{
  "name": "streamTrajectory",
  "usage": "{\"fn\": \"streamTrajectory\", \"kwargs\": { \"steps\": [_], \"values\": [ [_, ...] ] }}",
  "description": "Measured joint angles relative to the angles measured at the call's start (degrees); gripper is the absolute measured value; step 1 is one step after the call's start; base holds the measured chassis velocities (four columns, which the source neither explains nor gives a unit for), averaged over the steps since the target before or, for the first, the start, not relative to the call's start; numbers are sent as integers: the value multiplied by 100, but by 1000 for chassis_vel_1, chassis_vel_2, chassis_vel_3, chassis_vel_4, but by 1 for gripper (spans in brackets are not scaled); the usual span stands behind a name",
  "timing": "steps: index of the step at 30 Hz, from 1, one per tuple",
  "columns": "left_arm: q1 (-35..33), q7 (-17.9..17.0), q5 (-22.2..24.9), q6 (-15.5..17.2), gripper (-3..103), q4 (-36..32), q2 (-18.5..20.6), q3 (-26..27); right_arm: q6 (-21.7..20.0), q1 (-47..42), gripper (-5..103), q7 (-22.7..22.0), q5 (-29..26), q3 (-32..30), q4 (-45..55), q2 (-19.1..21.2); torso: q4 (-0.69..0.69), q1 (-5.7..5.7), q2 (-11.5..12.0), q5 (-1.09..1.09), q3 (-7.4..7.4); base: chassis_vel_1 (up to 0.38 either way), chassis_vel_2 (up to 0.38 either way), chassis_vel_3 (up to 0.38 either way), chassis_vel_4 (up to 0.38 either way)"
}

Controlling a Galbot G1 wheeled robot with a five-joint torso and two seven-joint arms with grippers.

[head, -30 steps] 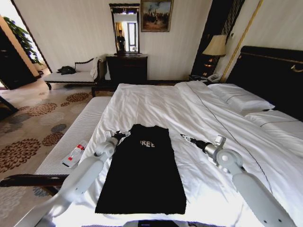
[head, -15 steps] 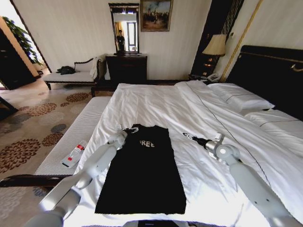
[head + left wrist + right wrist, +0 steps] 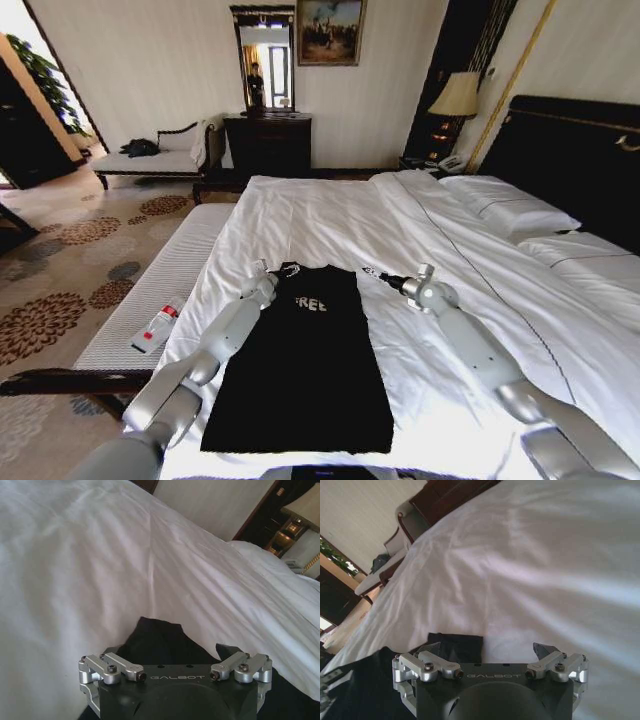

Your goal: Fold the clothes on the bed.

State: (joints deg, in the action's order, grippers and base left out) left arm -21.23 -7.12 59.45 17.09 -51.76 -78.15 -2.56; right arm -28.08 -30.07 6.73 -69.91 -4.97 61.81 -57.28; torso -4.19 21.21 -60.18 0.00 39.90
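The black T-shirt (image 3: 305,360) lies flat on the near part of the bed (image 3: 420,230), collar toward the far side. The left gripper (image 3: 281,270) sits at the shirt's far left corner, the right gripper (image 3: 371,273) at its far right corner; both claws are spread, released.

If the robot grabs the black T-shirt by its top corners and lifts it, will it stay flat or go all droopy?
Probably droopy: the black T-shirt lies flat and limp on the bed, following the sheet. It looks thin, so likely light. It may slide on the smooth duvet rather than roll. The left gripper and right gripper sit at its shoulders.
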Motion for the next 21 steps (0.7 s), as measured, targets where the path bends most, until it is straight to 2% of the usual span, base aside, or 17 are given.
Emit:
{"fn": "streamTrajectory", "kwargs": {
  "steps": [7, 13, 15, 21],
  "values": [
    [45, 236, -303, -126, 99, 189, 16, 83, 99, 240, 100, 228, 255, 103, -575, -336, -1, -1, 0, -1, 0, 0, 0, 0, 0],
    [55, 305, -376, -150, 99, 245, 82, 111, 102, 345, 100, 247, 224, 133, -641, -523, 0, -1, -1, -2, 0, 0, 0, 0, 0],
    [89, 353, -413, -153, 99, 346, 86, 113, 102, 410, 100, 247, 270, 183, -737, -705, 0, -1, -1, -1, -1, 0, 0, 0, 0],
    [131, 368, -479, -151, 99, 481, -33, 152, 104, 507, 100, 198, 337, 208, -978, -984, -1, -1, 0, -1, 0, 0, 0, 0, 0]
  ]
}}
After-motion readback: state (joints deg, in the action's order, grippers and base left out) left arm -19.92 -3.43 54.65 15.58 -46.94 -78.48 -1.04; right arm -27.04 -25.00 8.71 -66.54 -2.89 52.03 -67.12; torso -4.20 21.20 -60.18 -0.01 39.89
